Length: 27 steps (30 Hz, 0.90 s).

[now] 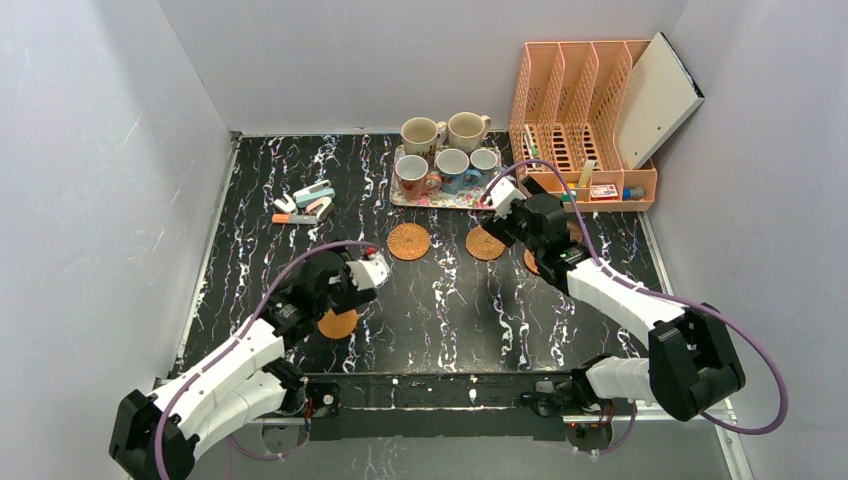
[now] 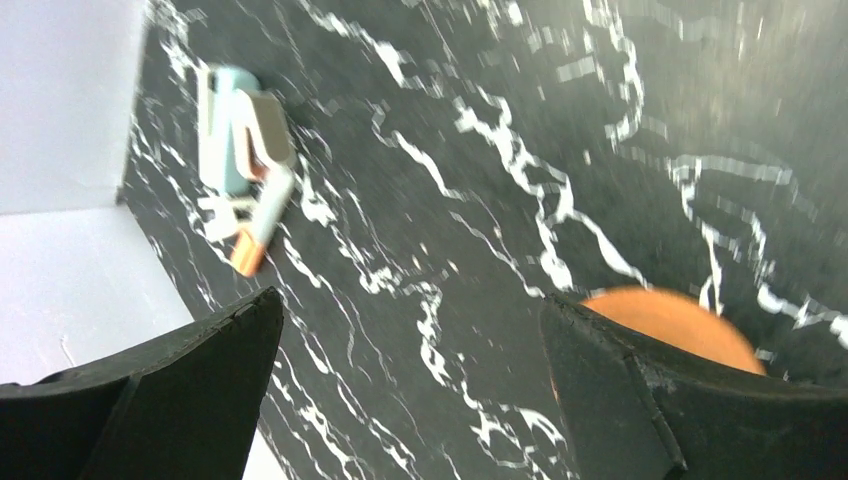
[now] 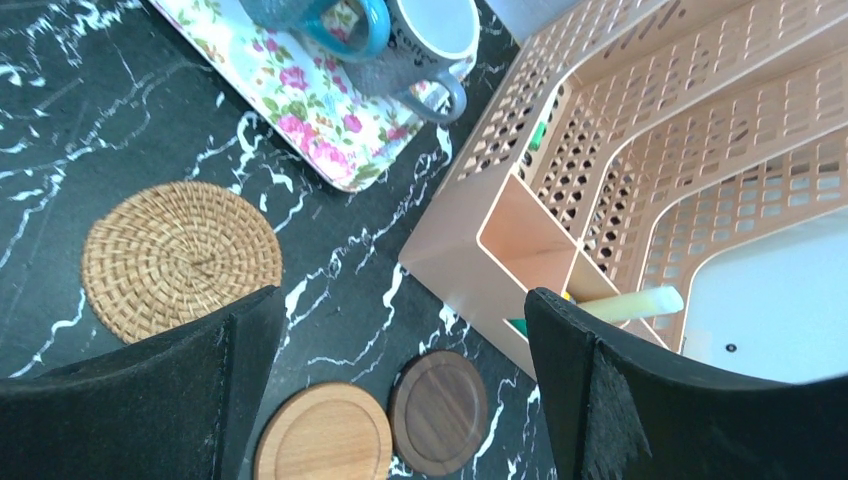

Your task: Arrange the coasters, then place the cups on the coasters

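Several cups stand on a floral tray (image 1: 400, 197) at the back: two cream cups (image 1: 420, 133), a white one with a reddish handle (image 1: 412, 175), a blue one (image 1: 452, 168) and a small whitish one (image 1: 484, 160). Two woven coasters (image 1: 409, 241) (image 1: 485, 243) lie in front of the tray. My left gripper (image 2: 410, 300) is open over bare tabletop, with a smooth orange coaster (image 2: 680, 320) behind its right finger. My right gripper (image 3: 400, 295) is open above a light wood coaster (image 3: 325, 435) and a dark wood coaster (image 3: 437, 410). A woven coaster (image 3: 180, 255) lies to its left.
A peach file organizer (image 1: 585, 120) with a white binder (image 1: 655, 95) stands at the back right, close to my right gripper (image 1: 530, 245). Several small staplers lie at the back left. Grey walls enclose the black marbled table (image 1: 450, 310).
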Tool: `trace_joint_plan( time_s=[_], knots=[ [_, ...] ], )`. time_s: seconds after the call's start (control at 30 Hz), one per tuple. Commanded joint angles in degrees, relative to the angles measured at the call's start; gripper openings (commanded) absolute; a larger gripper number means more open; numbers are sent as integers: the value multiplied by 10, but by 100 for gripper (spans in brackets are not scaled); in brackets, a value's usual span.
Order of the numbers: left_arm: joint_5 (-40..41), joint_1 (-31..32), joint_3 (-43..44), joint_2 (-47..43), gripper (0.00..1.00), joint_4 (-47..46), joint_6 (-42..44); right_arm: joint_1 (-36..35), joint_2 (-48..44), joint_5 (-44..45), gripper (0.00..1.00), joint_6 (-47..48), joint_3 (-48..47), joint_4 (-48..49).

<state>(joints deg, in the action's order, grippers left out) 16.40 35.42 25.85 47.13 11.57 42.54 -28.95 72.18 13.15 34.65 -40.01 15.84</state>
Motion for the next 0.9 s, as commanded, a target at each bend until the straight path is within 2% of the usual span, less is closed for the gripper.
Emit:
trace_joint_plan(
  time_s=[0.0,0.13,0.23,0.33,0.57,0.87],
  knots=[
    [-62,-2,71,-16,98,14,-68,26,6,12,98,-14,-47,-43],
    [-81,-2,79,-41,98,26,-112,82,14,8,98,-41,-81,-107],
    [-112,-2,65,-74,98,37,-128,150,24,-50,98,-74,-99,-150],
    [-138,-2,45,-105,98,37,-144,189,44,-103,98,-94,-108,-184],
    [-198,-2,30,-123,98,40,-170,197,102,-116,98,-111,-124,-215],
    [-219,-2,18,-112,98,33,-170,197,173,-40,98,-91,-141,-256]
  ],
)
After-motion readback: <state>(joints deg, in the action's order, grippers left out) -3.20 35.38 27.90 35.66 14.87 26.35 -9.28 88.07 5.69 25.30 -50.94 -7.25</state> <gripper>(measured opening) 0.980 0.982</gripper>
